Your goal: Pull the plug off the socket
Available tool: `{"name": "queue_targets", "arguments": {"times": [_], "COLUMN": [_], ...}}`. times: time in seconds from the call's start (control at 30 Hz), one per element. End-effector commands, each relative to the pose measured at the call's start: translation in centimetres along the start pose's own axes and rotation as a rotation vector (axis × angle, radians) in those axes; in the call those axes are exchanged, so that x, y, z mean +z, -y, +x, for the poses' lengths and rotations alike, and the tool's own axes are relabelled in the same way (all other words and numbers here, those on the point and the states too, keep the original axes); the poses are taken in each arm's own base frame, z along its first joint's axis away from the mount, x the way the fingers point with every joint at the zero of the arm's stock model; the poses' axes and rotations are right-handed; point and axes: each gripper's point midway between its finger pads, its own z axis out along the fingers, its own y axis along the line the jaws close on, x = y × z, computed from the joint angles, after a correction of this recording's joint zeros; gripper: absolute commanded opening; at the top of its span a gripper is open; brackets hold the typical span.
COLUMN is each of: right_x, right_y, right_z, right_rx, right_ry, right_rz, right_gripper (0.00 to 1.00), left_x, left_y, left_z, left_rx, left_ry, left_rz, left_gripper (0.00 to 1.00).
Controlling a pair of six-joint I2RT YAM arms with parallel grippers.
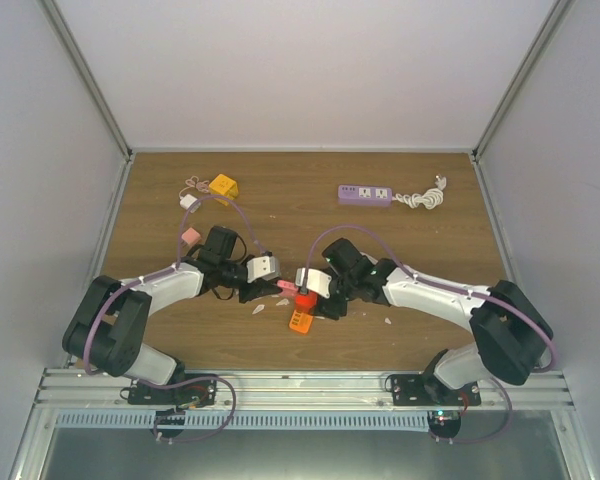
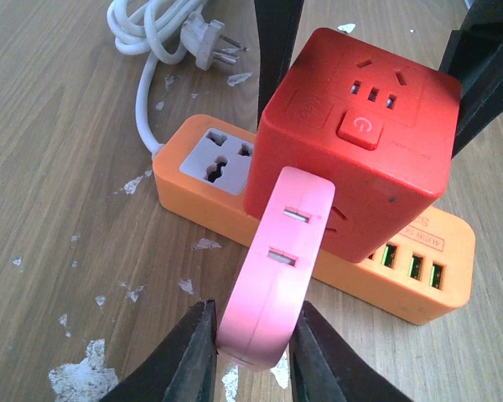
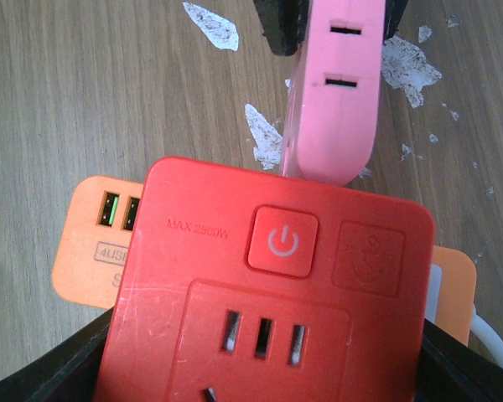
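A pink plug (image 2: 277, 268) sticks out of the side of a red cube socket (image 2: 352, 142), its far end against the cube; no prongs show. My left gripper (image 2: 251, 335) is shut on the plug's near end. My right gripper (image 3: 268, 368) is shut on the red cube (image 3: 268, 301), a finger on each side. The cube sits over an orange power strip (image 2: 210, 180). In the top view the left gripper (image 1: 270, 288) and right gripper (image 1: 315, 293) meet at the table's front middle, with the plug (image 1: 286, 285) between them.
The orange strip's white cable and plug (image 2: 159, 33) lie coiled beside it. A purple power strip (image 1: 365, 194) with a white cord (image 1: 420, 198) lies at the back right. A yellow cube (image 1: 223, 186) and small adapters (image 1: 188, 201) lie at the back left. White flecks dot the wood.
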Motion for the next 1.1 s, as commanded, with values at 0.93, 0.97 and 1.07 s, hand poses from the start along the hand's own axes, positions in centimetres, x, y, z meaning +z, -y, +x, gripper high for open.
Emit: {"name": "queue_targets", "arguments": {"times": [0.93,0.97,1.07], "right_x": [-0.2,-0.1,-0.1], "right_y": [-0.9,-0.9,-0.9], "right_z": [0.7,0.8,0.8], "right_rx": [-0.031,-0.031,-0.033], "right_ry": [-0.014,-0.016,-0.017], "right_rz": [-0.015,-0.016,-0.018], "right_gripper": [0.24,0.24,0.24], "left_x": [-3.9,-4.0,-3.9], "left_y": [-3.0,-3.1,-2.8], "left_z": [1.6,1.6,1.3], "left_rx": [0.091,0.092,0.085], "left_ry": [-0.002,-0.005,0.011], "left_rz": [-0.105,-0.107,-0.088], "left_gripper": [0.02,0.02,0.02]}}
